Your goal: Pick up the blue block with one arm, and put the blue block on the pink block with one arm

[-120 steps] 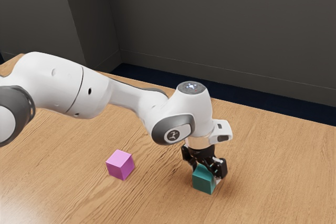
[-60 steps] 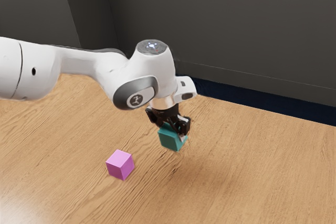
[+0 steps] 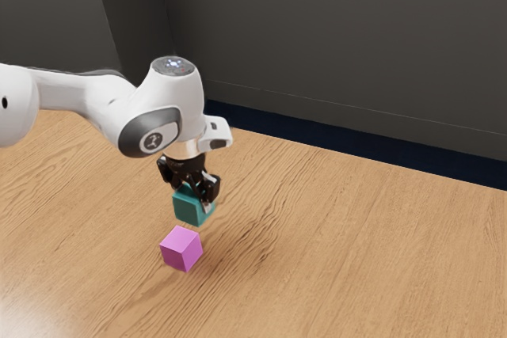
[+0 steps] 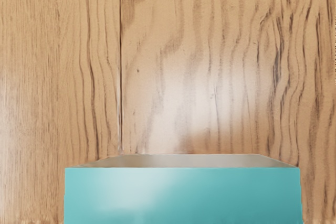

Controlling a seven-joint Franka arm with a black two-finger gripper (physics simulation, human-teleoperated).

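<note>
Item one: my pincer [image 3: 193,192] gripped the blue-green block [image 3: 192,210] from two sides; the block hung clear of the bench [image 3: 356,227]. Item two: pink block [image 3: 181,248] lay on the bench, near, at about seven o'clock from the held block in the exterior view, not touching it.

The blue block [image 4: 182,192], teal in shade, is seen large and close to the camera. Its broad face is lit paler toward one side, and a second face is shown as a thin greyish strip along its far edge. Beyond it the wooden table [image 4: 220,61] is marked by dark wavy grain. A straight dark seam [image 4: 121,61] between two boards is drawn across the wood toward the block. A soft pale sheen is laid over the boards just past the block.
</note>
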